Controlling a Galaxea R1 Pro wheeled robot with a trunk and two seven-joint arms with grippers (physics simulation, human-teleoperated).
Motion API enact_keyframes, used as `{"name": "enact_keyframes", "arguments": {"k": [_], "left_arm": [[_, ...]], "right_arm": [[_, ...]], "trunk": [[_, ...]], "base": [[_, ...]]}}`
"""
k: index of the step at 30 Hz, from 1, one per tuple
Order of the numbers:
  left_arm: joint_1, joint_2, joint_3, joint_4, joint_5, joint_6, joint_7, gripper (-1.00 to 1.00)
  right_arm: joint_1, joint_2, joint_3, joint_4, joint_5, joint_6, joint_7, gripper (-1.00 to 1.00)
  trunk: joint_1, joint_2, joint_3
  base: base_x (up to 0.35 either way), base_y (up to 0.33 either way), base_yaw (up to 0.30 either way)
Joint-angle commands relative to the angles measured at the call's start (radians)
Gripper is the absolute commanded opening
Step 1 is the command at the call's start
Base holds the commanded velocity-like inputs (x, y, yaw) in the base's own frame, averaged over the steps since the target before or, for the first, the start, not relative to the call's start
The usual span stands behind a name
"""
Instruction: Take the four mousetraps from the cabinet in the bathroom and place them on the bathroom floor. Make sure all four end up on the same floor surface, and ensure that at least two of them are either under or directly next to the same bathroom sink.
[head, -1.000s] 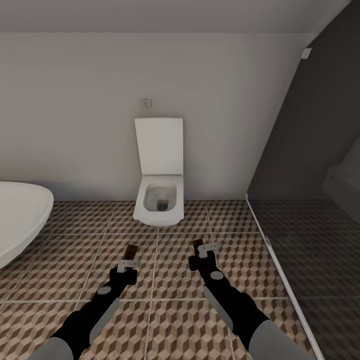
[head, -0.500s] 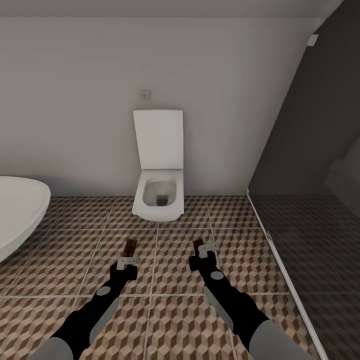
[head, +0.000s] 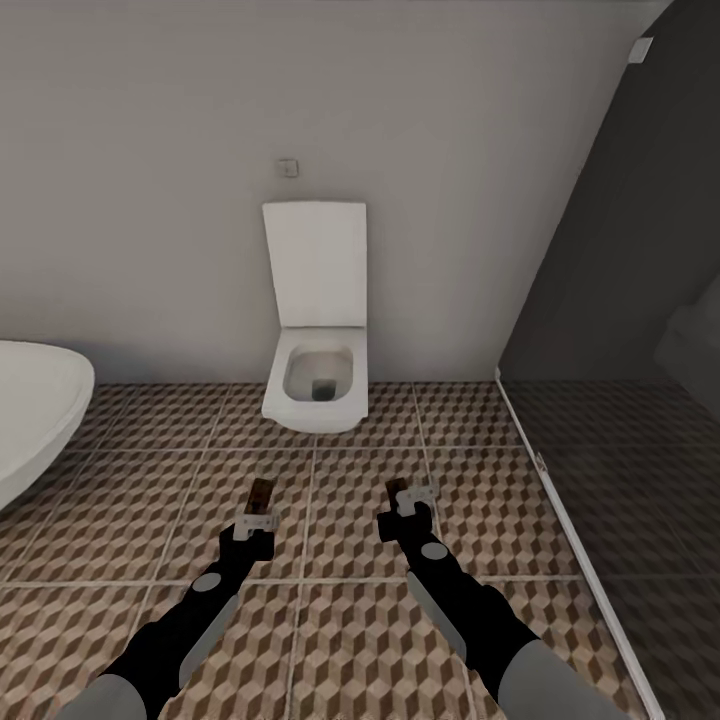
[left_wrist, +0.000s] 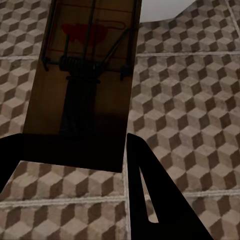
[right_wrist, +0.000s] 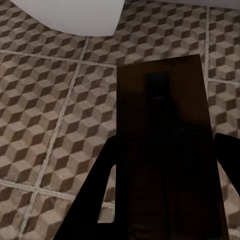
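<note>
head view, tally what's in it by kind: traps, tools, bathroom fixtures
small brown wooden mousetraps: 2 (left tool's, right tool's)
black two-finger tools: 2 (left, right)
white ceramic fixtures: 2 (open-lid toilet, oval bathtub)
total: 6

Head camera high, facing toilet (head: 315, 375); wrist cameras close above the shared bathroom floor (head: 470, 470).
</note>
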Motion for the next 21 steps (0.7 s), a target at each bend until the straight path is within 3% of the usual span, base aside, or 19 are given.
{"name": "enact_keyframes", "arguments": {"k": [1, 21], "left_arm": [[-0.001, 0.002, -0.008, -0.001, 0.006, 0.0, 0.013, -1.0], [-0.001, 0.002, -0.008, -0.001, 0.006, 0.0, 0.012, -1.0]], "right_arm": [[-0.001, -0.001, 0.004, -0.002, -0.007, 0.004, -0.007, -1.0], [-0.001, -0.001, 0.004, 0.0, -0.007, 0.004, -0.007, -1.0]], "trunk": [[0.004, -0.008, -0.005], [0.081, -0.148, -0.096]], "base": [[0.0, 0.0, 0.0], [0.0, 0.0, 0.0]]}}
